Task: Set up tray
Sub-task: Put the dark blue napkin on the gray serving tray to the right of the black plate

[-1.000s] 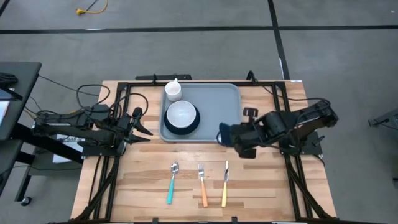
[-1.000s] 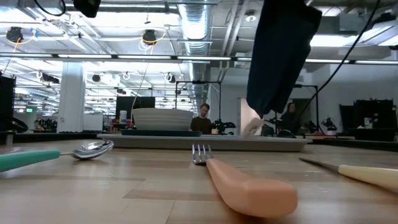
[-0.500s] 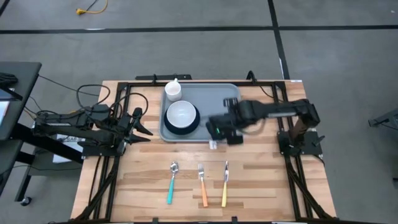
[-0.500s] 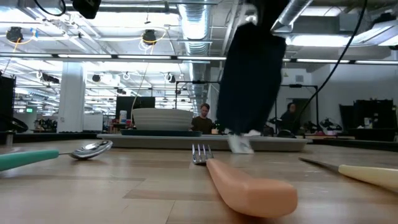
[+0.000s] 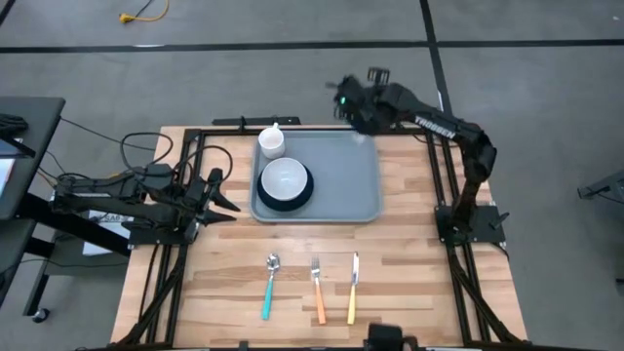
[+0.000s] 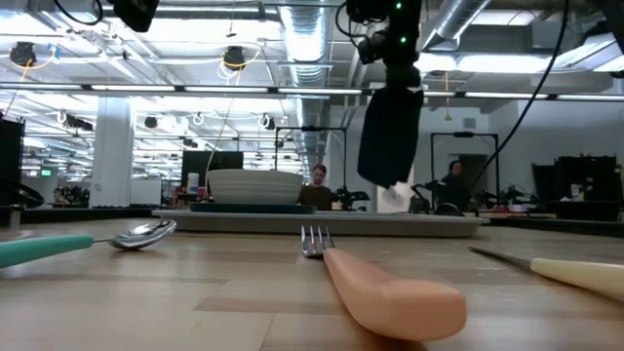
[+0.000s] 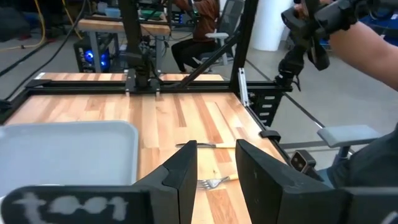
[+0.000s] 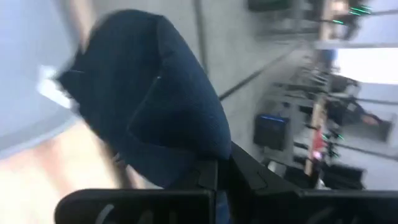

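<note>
The pale grey-blue tray (image 5: 341, 185) lies flat at the table's centre. It carries a white bowl (image 5: 285, 180) on a dark round plate and a white cup (image 5: 271, 142) at its far left corner. My right gripper (image 5: 353, 105) is raised high over the table's far edge, beyond the tray's far right corner, and is shut on a dark blue napkin (image 6: 390, 136). The napkin hangs in the air with a white tag (image 6: 395, 197) at its lower end. My left gripper (image 5: 230, 200) waits open, left of the tray, and shows in its own wrist view (image 7: 216, 168). My right gripper (image 8: 217, 168) pinches the napkin's bunched upper end (image 8: 186, 158) between its two fingers (image 8: 249, 177), several layers gathered together. The napkin (image 8: 149, 93) is lifted clear of table and tray and hangs slack below the gripper.
A teal-handled spoon (image 5: 269, 288), an orange-handled fork (image 5: 317, 290) and a yellow-handled knife (image 5: 353, 290) lie side by side on the wood near the table's near edge. The tray's right half is bare. A person's sleeve (image 7: 367, 37) shows beyond the table in the left wrist view.
My right gripper, shut on the napkin, has swung from beside the tray's near right corner across the tray toward the far edge and has risen. The napkin has travelled with it, hanging, and now dangles higher above the table's far side.
</note>
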### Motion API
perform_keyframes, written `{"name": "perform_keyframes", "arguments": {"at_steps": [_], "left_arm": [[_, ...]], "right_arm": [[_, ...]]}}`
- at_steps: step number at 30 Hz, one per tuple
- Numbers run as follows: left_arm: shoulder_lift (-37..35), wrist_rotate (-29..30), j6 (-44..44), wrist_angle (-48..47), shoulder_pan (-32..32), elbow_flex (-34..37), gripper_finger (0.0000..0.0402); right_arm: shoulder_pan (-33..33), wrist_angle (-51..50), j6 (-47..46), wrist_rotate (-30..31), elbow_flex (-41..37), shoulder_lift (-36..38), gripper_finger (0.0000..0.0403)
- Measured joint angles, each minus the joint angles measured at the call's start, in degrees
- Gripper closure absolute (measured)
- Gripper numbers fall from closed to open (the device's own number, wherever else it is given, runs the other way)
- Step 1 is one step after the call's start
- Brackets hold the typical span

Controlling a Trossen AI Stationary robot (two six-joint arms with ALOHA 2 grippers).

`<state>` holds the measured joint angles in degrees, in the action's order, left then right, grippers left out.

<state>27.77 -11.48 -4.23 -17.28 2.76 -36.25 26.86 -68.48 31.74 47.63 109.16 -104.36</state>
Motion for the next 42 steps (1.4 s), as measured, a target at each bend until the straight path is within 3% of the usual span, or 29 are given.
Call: {"name": "perform_keyframes", "arguments": {"at_steps": [5,10,15,21,27,37,40,42], "left_arm": [[0.00,0.34,0.03,0.00,0.00,0.00,0.0303],[0.00,0.32,0.02,-0.17,0.00,0.00,0.0303],[0.00,0.33,-0.31,-1.54,0.00,0.00,0.0303],[0.00,0.32,-0.98,-1.81,0.00,0.00,0.0303],[-0.02,0.69,-0.96,-1.79,0.00,0.00,0.0303],[-0.02,1.80,-0.88,-1.75,0.00,0.00,0.0303],[-0.01,2.73,-0.88,-1.70,0.00,0.00,0.0303],[-0.02,3.94,-0.94,-1.70,0.00,0.00,0.0303]], "right_arm": [[2.62,12.46,3.25,-3.40,-1.31,0.00,0.0401],[2.53,13.98,2.81,-17.30,-5.07,0.13,0.0401],[1.89,14.17,2.40,-20.93,-13.81,-0.04,0.0402],[3.04,12.38,-1.83,-18.59,-18.93,-0.09,0.0402],[3.12,12.41,-1.41,-8.40,-18.03,-0.04,0.0401],[-2.62,0.14,-1.19,-18.75,-8.90,0.11,0.0402],[-0.37,4.71,-0.15,-14.98,-9.45,-0.09,0.0402],[1.68,10.24,0.97,-8.49,-9.38,-1.82,0.0402]]}}
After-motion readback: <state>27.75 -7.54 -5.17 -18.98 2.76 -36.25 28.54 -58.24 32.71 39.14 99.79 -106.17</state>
